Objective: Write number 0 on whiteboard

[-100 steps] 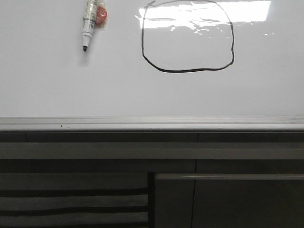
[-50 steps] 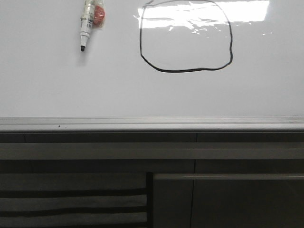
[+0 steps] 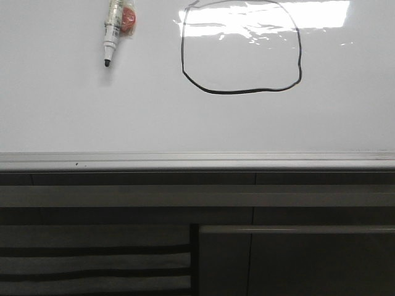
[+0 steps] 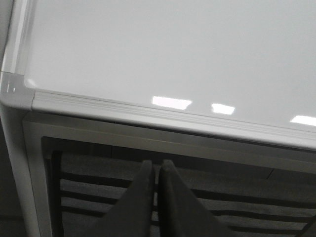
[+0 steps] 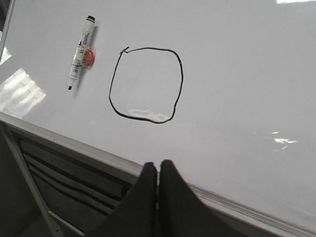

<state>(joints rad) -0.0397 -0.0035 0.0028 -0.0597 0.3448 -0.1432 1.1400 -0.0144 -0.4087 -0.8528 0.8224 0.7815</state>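
The whiteboard (image 3: 92,117) lies flat with a silver-grey frame edge (image 3: 197,160) along its near side. The number 0 (image 3: 241,91) is a thin black rounded-square loop on it; it also shows in the right wrist view (image 5: 148,118). A marker pen (image 3: 111,31) with a red-orange piece beside it lies uncapped to the left of the loop, also in the right wrist view (image 5: 79,61). My left gripper (image 4: 156,165) is shut and empty, short of the board's near left corner (image 4: 15,91). My right gripper (image 5: 158,168) is shut and empty at the board's near edge. Neither gripper shows in the front view.
Dark grey panelled furniture (image 3: 197,246) with horizontal slats stands in front of and below the board's near edge. It also shows under the left gripper (image 4: 98,177). Bright light reflections (image 3: 265,15) lie across the top of the loop.
The front view has shifted very slightly, so the pen and loop sit a few pixels to the left. Nothing on the board has moved.
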